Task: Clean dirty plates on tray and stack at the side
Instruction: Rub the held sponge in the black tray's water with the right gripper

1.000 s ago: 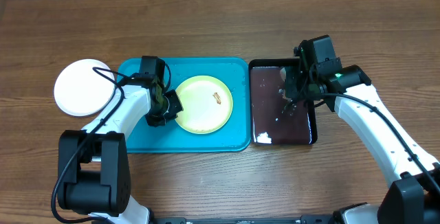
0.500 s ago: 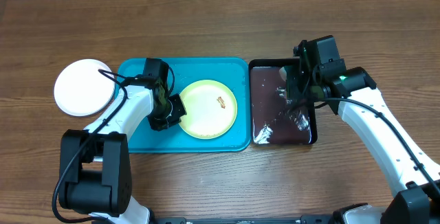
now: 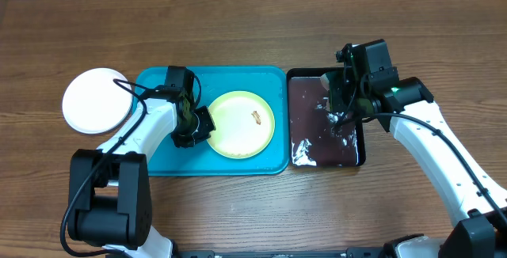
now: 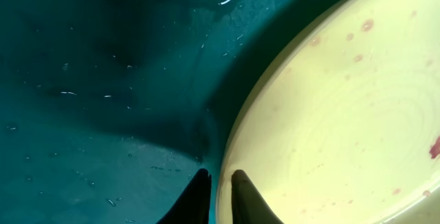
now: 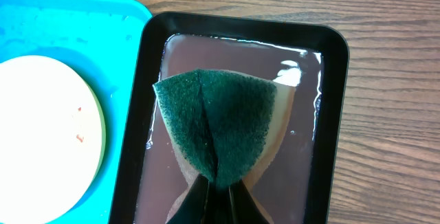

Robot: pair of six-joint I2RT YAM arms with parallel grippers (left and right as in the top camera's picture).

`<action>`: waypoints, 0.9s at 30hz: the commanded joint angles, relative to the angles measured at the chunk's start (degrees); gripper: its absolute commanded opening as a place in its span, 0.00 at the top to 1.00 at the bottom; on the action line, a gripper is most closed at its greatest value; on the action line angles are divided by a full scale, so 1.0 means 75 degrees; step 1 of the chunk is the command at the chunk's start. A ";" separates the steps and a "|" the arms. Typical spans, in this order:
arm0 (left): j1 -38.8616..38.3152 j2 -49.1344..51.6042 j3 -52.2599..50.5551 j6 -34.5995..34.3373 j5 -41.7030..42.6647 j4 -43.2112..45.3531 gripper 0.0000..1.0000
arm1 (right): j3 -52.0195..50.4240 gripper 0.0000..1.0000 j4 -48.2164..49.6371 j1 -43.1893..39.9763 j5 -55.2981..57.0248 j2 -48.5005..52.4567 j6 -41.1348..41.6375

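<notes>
The pale yellow plate (image 3: 242,123) lies in the turquoise tray (image 3: 154,84), right of its middle, with a red-brown smear (image 3: 256,116) and small specks. My left gripper (image 3: 198,127) is shut on its left rim; in the left wrist view one finger (image 4: 220,179) is outside the plate (image 4: 344,114) and one inside. The white plate (image 3: 95,100) lies on the table left of the tray. My right gripper (image 3: 339,109) is shut on a green-and-yellow sponge (image 5: 216,121), held over the black tray. No mint plate shows apart from these.
The glossy black tray (image 3: 305,72) stands right against the turquoise tray and holds brownish water with light glinting at its near left. In the right wrist view its rim (image 5: 335,114) borders bare wooden table.
My left gripper has slid the yellow plate a little to the right in the tray. My right gripper has shifted slightly over the black tray, and the water surface has rippled.
</notes>
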 commanded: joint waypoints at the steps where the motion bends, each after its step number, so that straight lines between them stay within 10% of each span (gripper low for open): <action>1: -0.0029 0.0026 -0.0073 0.0009 0.0082 0.0003 0.85 | 0.0201 0.96 -0.0038 -0.0006 -0.0015 -0.0198 -0.0050; 27: -0.0105 0.0026 -0.0082 -0.0452 0.0090 -0.0239 0.96 | 0.0087 0.96 -0.0358 0.0673 -0.0012 0.1207 -0.0420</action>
